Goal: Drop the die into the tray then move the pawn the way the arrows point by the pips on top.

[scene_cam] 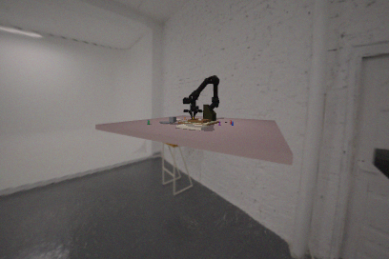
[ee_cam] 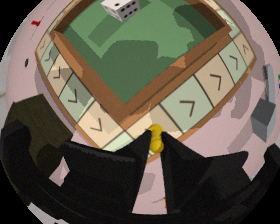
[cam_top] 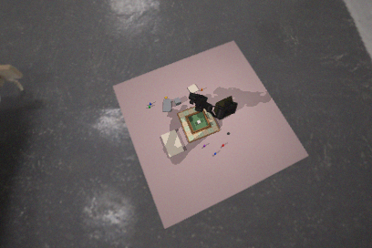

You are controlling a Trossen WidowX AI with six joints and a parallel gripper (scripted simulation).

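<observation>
My gripper (ee_cam: 155,135) (scene_cam: 193,118) is shut on the yellow pawn (ee_cam: 156,145), with one fingertip on either side of it. The pawn stands on the square next to a corner square of the board (ee_cam: 102,124) (cam_top: 191,138), outside the tray's near corner in the wrist view. The squares carry dark arrows. The brown-rimmed tray (ee_cam: 86,70) with a green floor is in the board's middle. The white die (ee_cam: 121,9) (cam_top: 199,121) rests in the tray, away from my fingers. Its top is partly cut off in the wrist view, and I cannot tell the pip count.
Grey blocks (cam_top: 167,105) (ee_cam: 263,119) stand beside the board. A cream slab (cam_top: 172,145) lies on its other side, and a small white pad (cam_top: 193,88) lies behind my arm. Small red (cam_top: 222,145), purple (cam_top: 204,146) and blue (cam_top: 215,153) pieces lie beyond the board. My dark base (cam_top: 225,108) is close by.
</observation>
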